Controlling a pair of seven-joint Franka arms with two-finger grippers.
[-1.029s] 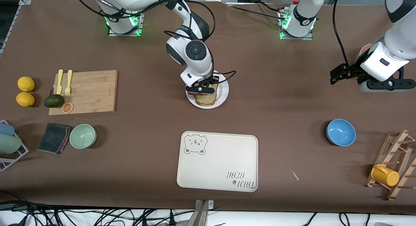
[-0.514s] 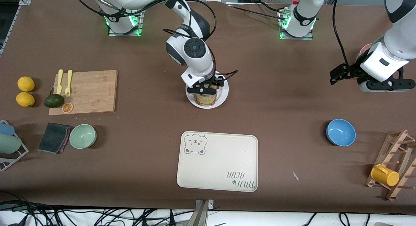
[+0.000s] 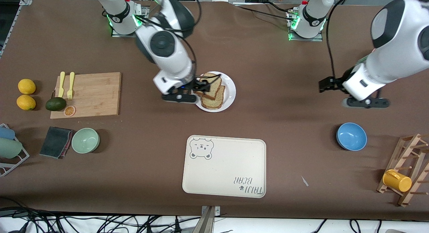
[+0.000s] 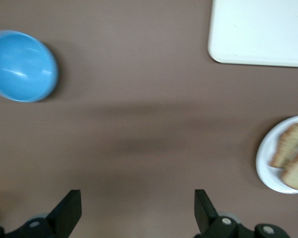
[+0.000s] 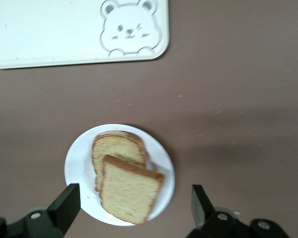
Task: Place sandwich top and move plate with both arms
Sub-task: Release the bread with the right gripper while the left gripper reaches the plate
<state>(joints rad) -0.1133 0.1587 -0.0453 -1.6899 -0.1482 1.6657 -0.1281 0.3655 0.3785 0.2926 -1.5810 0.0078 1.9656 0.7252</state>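
Observation:
The white plate [image 3: 230,89] sits mid-table with two bread slices on it. The sandwich top [image 3: 211,81] lies askew on the lower slice [image 3: 215,99], shifted away from the front camera and overlapping only part of it. My right gripper [image 3: 179,97] is open and empty, raised over the plate's edge toward the right arm's end. In the right wrist view the plate [image 5: 77,168] and sandwich top [image 5: 129,191] lie below the open right gripper [image 5: 134,204]. My left gripper [image 3: 365,102] hangs open and empty over bare table; the left wrist view [image 4: 136,208] shows the same.
The cream bear tray [image 3: 224,166] lies nearer the front camera than the plate. A blue bowl [image 3: 351,136] sits below the left gripper's area. A cutting board [image 3: 90,94], a green bowl [image 3: 85,140], lemons and a mug rack [image 3: 410,172] stand at the table's ends.
My right gripper let go of the sandwich top, rose and drew off the plate toward its own end. The left arm swung in toward the table's middle.

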